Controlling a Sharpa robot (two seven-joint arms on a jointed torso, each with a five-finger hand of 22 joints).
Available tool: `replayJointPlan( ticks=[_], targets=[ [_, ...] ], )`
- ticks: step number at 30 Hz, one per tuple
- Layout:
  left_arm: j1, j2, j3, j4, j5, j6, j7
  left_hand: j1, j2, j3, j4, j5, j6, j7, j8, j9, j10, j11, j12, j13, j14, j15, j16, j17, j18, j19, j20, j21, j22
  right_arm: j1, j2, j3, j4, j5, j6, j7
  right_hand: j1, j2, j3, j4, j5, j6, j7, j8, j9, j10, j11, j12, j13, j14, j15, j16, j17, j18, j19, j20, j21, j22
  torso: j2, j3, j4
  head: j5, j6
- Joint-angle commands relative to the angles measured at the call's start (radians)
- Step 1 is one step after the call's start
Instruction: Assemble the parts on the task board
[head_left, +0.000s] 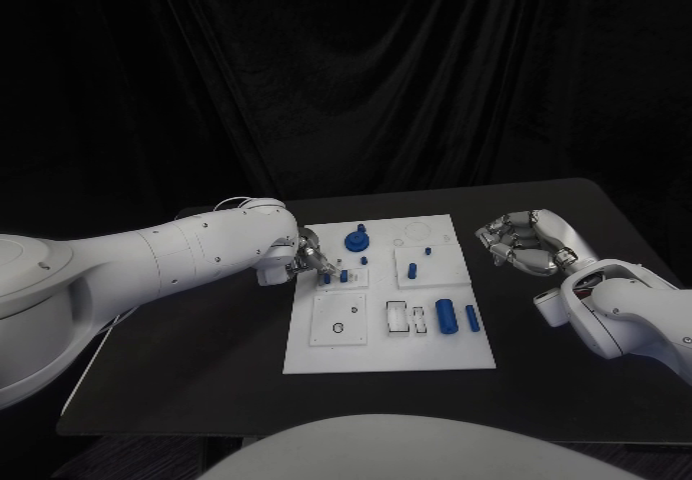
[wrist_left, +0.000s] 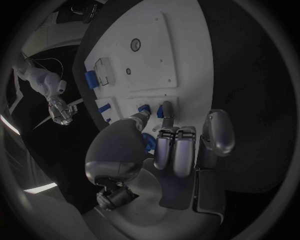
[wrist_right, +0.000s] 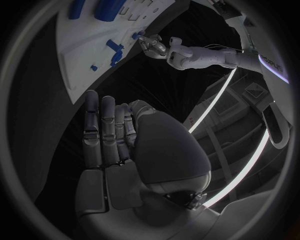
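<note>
Meanwhile, blue parts (head_left: 447, 315) crowd the task board (head_left: 433, 352) beside the left hand (head_left: 306, 262).

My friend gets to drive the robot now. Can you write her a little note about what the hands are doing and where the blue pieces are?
Left hand: at the task board's left edge, fingers reaching down at a small blue part; whether it grips it cannot be told.
Right hand: off the board's right side, above the black table, fingers curled in, holding nothing.
Parts: a round knobbed piece near the far edge, a peg mid-board, two long cylinders lying at the right.
Done: hard to judge. Left: the loose parts seemingly need seating.
</note>
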Motion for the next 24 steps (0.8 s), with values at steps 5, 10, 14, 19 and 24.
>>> replayJointPlan(
  ticks=[5, 10, 14, 19, 24],
  targets=[
    [-0.018, -0.002, -0.008, -0.003, 0.003, 0.008, -0.016, -0.045, 0.011, -0.085, 0.039, -0.007, -0.003, 0.018, -0.055, -0.027, 0.104, 0.012, 0.000, 0.263, 0.104, 0.011, 0.003, 0.263, 0.011, -0.003, 0.009, -0.009, 0.156, -0.002, 0.001, 0.001, 0.000, -0.005, 0.009, -0.016, 0.012, 0.001, 0.005, 0.001, 0.002, -0.008, 0.002, 0.003, -0.001, -0.008, -0.001, -0.005, -0.001, 0.001, 0.000, 0.004, -0.001, 0.008, 0.006, 0.000, 0.003, 0.024, 0.000, 0.0002, -0.0001, 0.002, 0.000],
    [-0.019, -0.012, -0.008, 0.002, 0.003, -0.005, -0.020, -0.052, 0.024, -0.104, 0.040, -0.006, -0.002, 0.019, -0.058, -0.033, 0.104, 0.013, 0.000, 0.263, 0.104, 0.012, 0.003, 0.263, 0.012, -0.004, 0.010, -0.009, 0.156, -0.002, 0.002, 0.001, -0.001, -0.005, 0.010, -0.018, 0.012, 0.001, 0.005, 0.001, 0.002, -0.008, 0.002, 0.003, -0.001, -0.008, -0.001, -0.005, -0.001, 0.001, 0.000, 0.004, -0.001, 0.008, 0.006, 0.000, 0.003, 0.024, 0.000, -0.0001, -0.0002, 0.009, 0.000],
    [-0.020, -0.027, -0.008, 0.017, 0.003, -0.040, 0.007, -0.066, 0.053, -0.129, 0.042, -0.003, 0.010, 0.017, -0.051, -0.034, 0.104, 0.012, 0.000, 0.263, 0.104, 0.012, 0.003, 0.263, 0.010, 0.002, 0.011, -0.002, 0.158, -0.002, 0.001, 0.001, -0.001, -0.005, 0.010, -0.018, 0.012, 0.001, 0.005, 0.001, 0.002, -0.008, 0.002, 0.003, -0.001, -0.008, -0.001, -0.005, -0.001, 0.001, 0.000, 0.004, -0.001, 0.008, 0.006, 0.000, 0.003, 0.024, 0.000, 0.0002, -0.0002, 0.013, 0.000],
    [-0.020, -0.069, -0.008, 0.065, -0.012, -0.170, 0.141, -0.090, 0.090, -0.189, 0.044, 0.021, 0.025, 0.005, 0.003, 0.007, 0.104, 0.003, 0.000, 0.263, 0.104, 0.005, 0.003, 0.263, 0.007, 0.017, 0.005, 0.018, 0.164, -0.002, -0.002, 0.001, 0.000, -0.005, 0.010, -0.018, 0.012, 0.001, 0.005, 0.001, 0.002, -0.008, 0.002, 0.003, -0.001, -0.008, -0.001, -0.005, -0.001, 0.001, 0.000, 0.004, -0.001, 0.008, 0.006, 0.000, 0.003, 0.024, 0.000, -0.0002, 0.0000, 0.026, 0.000],
    [-0.020, -0.142, -0.008, 0.144, -0.043, -0.414, 0.374, -0.049, 0.103, -0.264, 0.042, 0.057, -0.011, 0.000, 0.077, 0.083, 0.104, -0.002, 0.000, 0.263, 0.104, 0.000, 0.003, 0.263, 0.009, 0.004, -0.001, 0.005, 0.159, -0.001, -0.008, 0.001, 0.004, -0.005, 0.008, -0.017, 0.012, 0.000, 0.004, 0.002, 0.002, -0.008, 0.002, 0.004, -0.002, -0.008, -0.001, -0.004, -0.003, 0.001, 0.000, 0.005, -0.003, 0.007, 0.006, 0.000, 0.004, 0.024, 0.000, -0.0004, 0.0001, 0.053, 0.000]
  ],
)
